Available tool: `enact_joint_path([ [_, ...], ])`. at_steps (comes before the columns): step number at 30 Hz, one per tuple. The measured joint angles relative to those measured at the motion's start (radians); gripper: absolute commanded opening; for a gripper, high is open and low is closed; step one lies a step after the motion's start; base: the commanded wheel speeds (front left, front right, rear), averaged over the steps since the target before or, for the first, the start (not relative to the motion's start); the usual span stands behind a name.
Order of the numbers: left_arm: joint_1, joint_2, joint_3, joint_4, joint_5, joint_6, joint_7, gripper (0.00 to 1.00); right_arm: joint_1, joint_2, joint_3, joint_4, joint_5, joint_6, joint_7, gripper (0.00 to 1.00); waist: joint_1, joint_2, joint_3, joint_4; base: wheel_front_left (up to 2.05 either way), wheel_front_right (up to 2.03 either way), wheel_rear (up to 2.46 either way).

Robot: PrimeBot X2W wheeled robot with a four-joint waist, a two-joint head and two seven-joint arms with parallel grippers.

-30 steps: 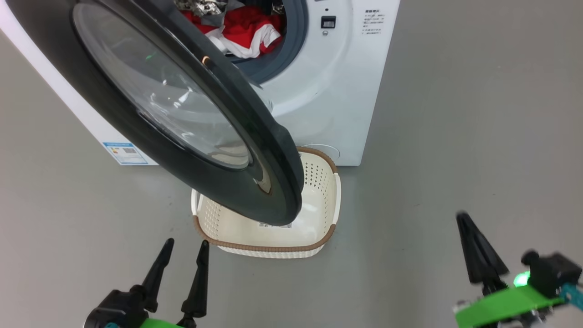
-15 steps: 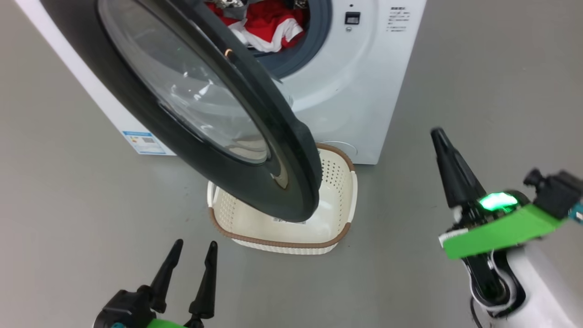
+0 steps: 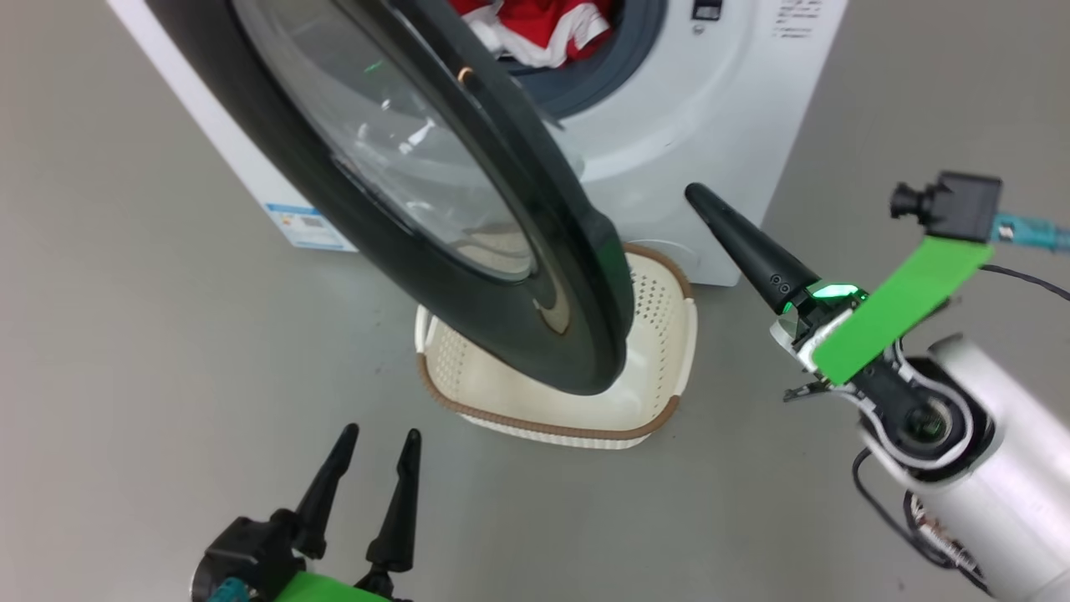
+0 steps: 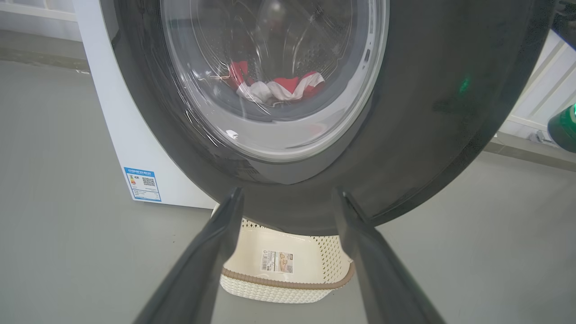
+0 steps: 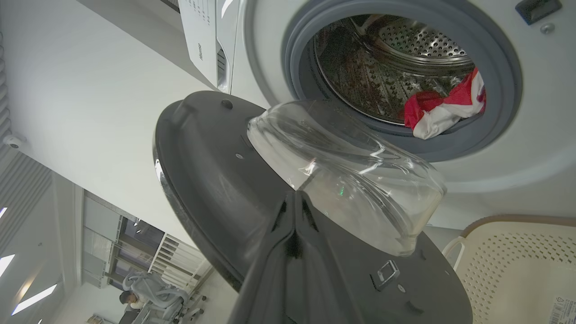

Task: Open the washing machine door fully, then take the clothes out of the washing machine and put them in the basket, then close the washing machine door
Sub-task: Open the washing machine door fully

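clothes (image 3: 547, 25) in washing machine (image 3: 710, 109), basket (image 3: 543, 431) before it, door (image 3: 501, 334) over basket

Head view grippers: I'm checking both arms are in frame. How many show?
2. The left gripper is at lower left, fingers apart; the right gripper is at right, fingers together, pointing toward the washing machine door.

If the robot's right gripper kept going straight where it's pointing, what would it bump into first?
Probably the washing machine door: the right gripper, jaws shut, aims at its inner side by the glass window, though depth is unclear.
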Motion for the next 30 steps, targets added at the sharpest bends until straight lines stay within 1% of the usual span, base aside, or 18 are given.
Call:
enact_joint_path([
  [4,-0.013,-0.001,-0.024,-0.004,-0.014,0.002,0.000,1.00,-0.028,-0.013,0.009,0.066,0.105,0.000,0.189,0.00,0.0000,0.0000,0.015,0.025,0.00,0.00,0.00],
  [7,-0.014,0.000,-0.037,-0.006,-0.032,0.007,0.000,1.00,-0.039,-0.013,0.011,0.122,0.145,0.000,0.298,0.00,0.0000,0.0000,0.026,0.043,0.00,0.00,0.00],
  [10,-0.015,0.000,-0.054,-0.010,-0.045,0.007,0.000,1.00,-0.066,-0.012,0.008,0.164,0.154,0.000,0.371,0.00,0.0000,0.0000,0.038,0.059,0.00,0.00,0.00],
  [19,-0.019,0.000,-0.077,-0.009,-0.066,0.018,0.000,1.00,-0.092,0.024,-0.010,0.203,0.150,0.000,0.478,0.00,0.0001,0.0000,0.050,0.109,0.00,0.00,0.00],
  [22,-0.018,0.000,-0.079,-0.008,-0.067,0.025,0.000,1.00,-0.082,0.032,-0.012,0.207,0.146,-0.001,0.498,0.00,0.0000,0.0000,0.039,0.123,0.00,0.00,0.00],
  [26,-0.015,0.000,-0.085,-0.007,-0.067,0.025,0.000,1.00,-0.053,0.055,-0.007,0.206,0.107,-0.001,0.514,0.00,0.0001,0.0000,0.019,0.145,0.00,0.00,0.00],
  [30,-0.009,0.000,-0.087,-0.006,-0.067,0.032,0.000,1.00,-0.027,0.073,0.003,0.205,0.093,-0.001,0.535,0.00,0.0000,0.0000,0.004,0.167,0.00,0.00,0.00],
])
